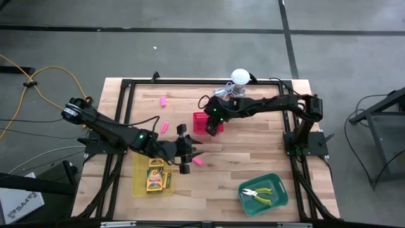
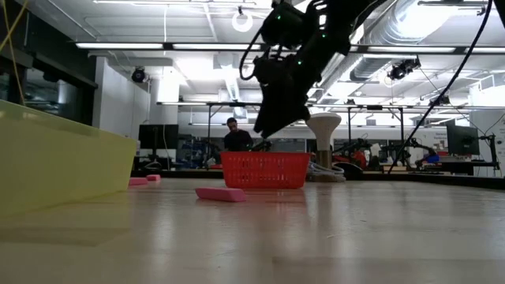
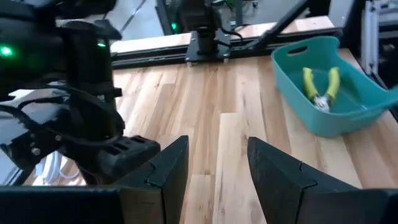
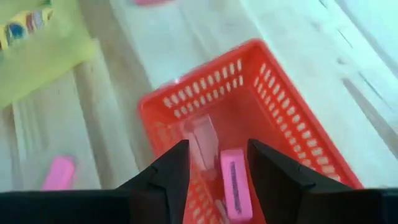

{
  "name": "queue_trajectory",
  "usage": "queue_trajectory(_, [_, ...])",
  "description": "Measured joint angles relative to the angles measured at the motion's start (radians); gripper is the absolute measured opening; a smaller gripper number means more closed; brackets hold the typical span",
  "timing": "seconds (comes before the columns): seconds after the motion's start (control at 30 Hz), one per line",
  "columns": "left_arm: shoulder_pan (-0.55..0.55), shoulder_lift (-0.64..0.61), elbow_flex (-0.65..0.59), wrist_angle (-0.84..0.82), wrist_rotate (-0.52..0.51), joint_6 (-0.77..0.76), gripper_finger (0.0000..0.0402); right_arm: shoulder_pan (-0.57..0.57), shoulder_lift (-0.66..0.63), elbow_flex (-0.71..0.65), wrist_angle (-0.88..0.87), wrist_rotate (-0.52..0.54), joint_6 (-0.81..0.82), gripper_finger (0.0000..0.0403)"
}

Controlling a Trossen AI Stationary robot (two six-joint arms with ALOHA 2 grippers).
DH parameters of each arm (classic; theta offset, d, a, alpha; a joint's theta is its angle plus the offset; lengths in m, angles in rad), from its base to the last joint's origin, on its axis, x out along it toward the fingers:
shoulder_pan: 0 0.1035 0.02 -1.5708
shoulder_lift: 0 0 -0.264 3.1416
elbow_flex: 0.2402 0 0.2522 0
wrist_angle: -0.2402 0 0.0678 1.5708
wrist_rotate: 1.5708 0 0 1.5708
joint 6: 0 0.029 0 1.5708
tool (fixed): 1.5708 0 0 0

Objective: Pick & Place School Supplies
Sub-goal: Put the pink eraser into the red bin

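The right gripper [image 4: 212, 180] is hovering directly over the red basket [image 4: 273, 93], its fingers standing apart and holding nothing. A pink eraser [image 4: 235, 183] is lying in the basket just below the gap between them, and another pink eraser [image 4: 59, 172] is resting on the table off to the side, outside the basket. The left gripper [image 3: 214, 171] is hanging above bare wood with its fingers apart and empty; the teal tray [image 3: 292, 93] with yellow-handled pliers [image 3: 320, 87] is sitting ahead of it. Crayon boxes [image 1: 154, 177] are lying in the yellow tray [image 1: 139, 189] beside the left gripper.
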Motion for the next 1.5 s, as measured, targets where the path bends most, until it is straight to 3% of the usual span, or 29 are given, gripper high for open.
queue_trajectory(0.2, [-0.039,0.000,0.000,-0.001,0.000,0.033,0.0159,0.016,-0.047,-0.001,-0.034,-0.024,-0.001,0.0149])
queue_trajectory(0.5, [-0.068,0.000,0.000,-0.007,-0.008,0.027,0.0159,0.065,-0.157,0.000,-0.251,-0.020,0.013,0.0148])
queue_trajectory(0.8, [-0.077,0.000,0.000,-0.031,-0.007,-0.039,0.0159,0.152,-0.237,-0.002,-0.437,-0.022,0.126,0.0148])
queue_trajectory(1.03, [-0.070,0.000,0.000,-0.153,0.006,-0.183,0.0159,0.242,-0.258,-0.003,-0.530,-0.013,0.204,0.0148])
queue_trajectory(1.3, [-0.007,0.000,0.000,-0.327,0.106,-0.203,0.0159,0.347,-0.257,-0.003,-0.542,-0.010,0.273,0.0148])
queue_trajectory(1.5, [0.060,0.037,0.000,-0.352,0.251,-0.067,0.0159,0.442,-0.257,-0.003,-0.552,0.026,0.344,0.0149])
